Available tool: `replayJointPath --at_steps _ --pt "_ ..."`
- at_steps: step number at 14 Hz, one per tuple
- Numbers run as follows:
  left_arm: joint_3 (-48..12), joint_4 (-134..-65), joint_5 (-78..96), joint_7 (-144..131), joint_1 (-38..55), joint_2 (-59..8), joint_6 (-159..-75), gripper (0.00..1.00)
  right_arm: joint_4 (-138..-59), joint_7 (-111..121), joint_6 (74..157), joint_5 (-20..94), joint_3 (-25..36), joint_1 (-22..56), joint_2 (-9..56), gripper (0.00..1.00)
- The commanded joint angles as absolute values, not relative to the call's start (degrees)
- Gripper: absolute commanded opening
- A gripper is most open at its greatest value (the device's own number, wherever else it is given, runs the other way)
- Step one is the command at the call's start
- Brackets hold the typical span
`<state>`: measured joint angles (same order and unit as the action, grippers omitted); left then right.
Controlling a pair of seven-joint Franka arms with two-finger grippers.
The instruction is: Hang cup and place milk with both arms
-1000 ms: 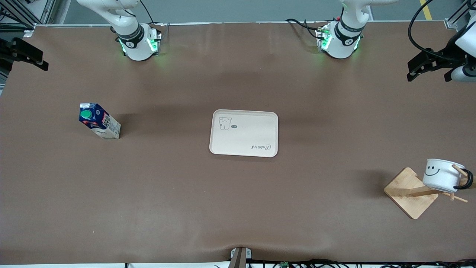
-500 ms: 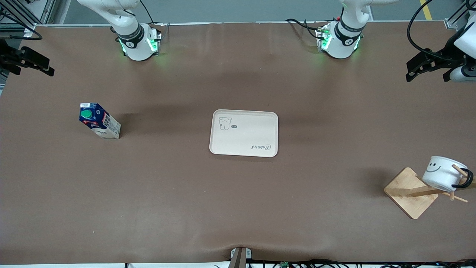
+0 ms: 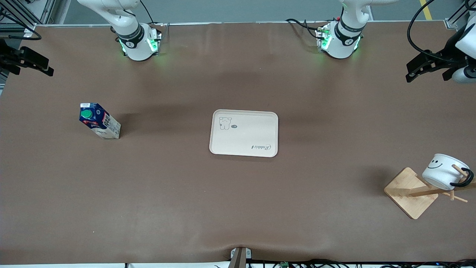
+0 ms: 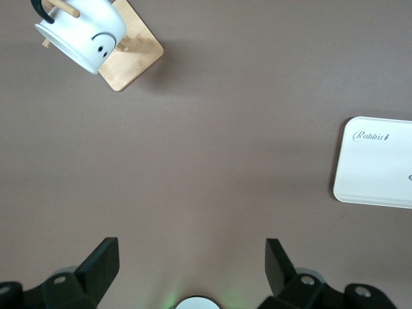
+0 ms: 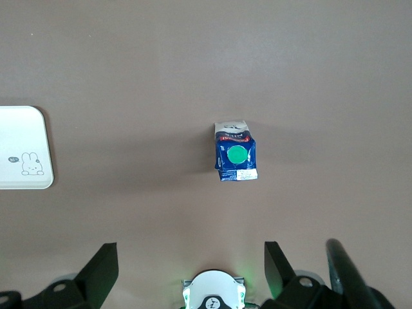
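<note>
We log the small white mug with a black smiley face and black loop handle (image 3: 442,173) hanging by its handle on a peg of the light wooden rack with a square bamboo base (image 3: 411,193), tilted, at the left arm's end of the table and nearer to the front camera than the tray. The left wrist view shows the same mug (image 4: 84,35) on its peg over the wooden base (image 4: 132,55).

The small upright carton, dark blue with a red label, white lower part and round green cap (image 3: 99,121), stands on the brown table cover (image 3: 238,204) toward the right arm's end, well apart from the cream rectangular tray with a printed rabbit (image 3: 243,133) at the table's middle. From the right wrist, we see the carton (image 5: 236,159) cap-up.

The left gripper (image 3: 424,69) hangs over the table's edge at the left arm's end, fingers (image 4: 103,261) spread and empty. The right gripper (image 3: 31,63) hangs over the edge at the right arm's end, fingers (image 5: 104,262) likewise spread, holding nothing.
</note>
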<state>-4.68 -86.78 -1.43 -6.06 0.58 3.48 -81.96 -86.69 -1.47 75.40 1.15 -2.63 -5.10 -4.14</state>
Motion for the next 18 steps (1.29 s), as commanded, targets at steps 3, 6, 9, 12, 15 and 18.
replayJointPath --at_steps 3,6,9,12,15,18 --pt "-4.3 -84.8 -1.8 -6.3 1.0 2.5 -81.3 1.0 -88.5 -1.8 77.2 2.2 -3.0 -5.7 -5.9 1.0" --pt "-4.3 -84.7 -1.8 -6.6 1.0 2.5 -81.3 1.0 -88.5 -1.8 77.3 2.2 -3.0 -5.7 -5.9 1.0" --pt "-4.3 -84.7 -1.6 -6.9 1.0 2.5 -81.3 1.0 -88.4 -1.8 77.4 2.2 -3.0 -5.7 -5.9 1.0" --pt "-4.3 -84.7 -1.6 -6.9 1.0 2.5 -81.2 1.0 -88.4 -1.8 77.2 2.2 -3.0 -5.7 -5.8 1.0" --pt "-4.3 -84.7 -1.2 -7.0 1.1 2.5 -80.6 1.0 -88.4 -1.8 76.8 2.2 -3.0 -5.6 -5.8 1.0" --pt "-4.3 -84.7 -1.1 -7.0 1.1 2.5 -80.5 1.0 -88.5 -1.8 76.1 2.2 -3.0 -5.6 -5.8 1.0"
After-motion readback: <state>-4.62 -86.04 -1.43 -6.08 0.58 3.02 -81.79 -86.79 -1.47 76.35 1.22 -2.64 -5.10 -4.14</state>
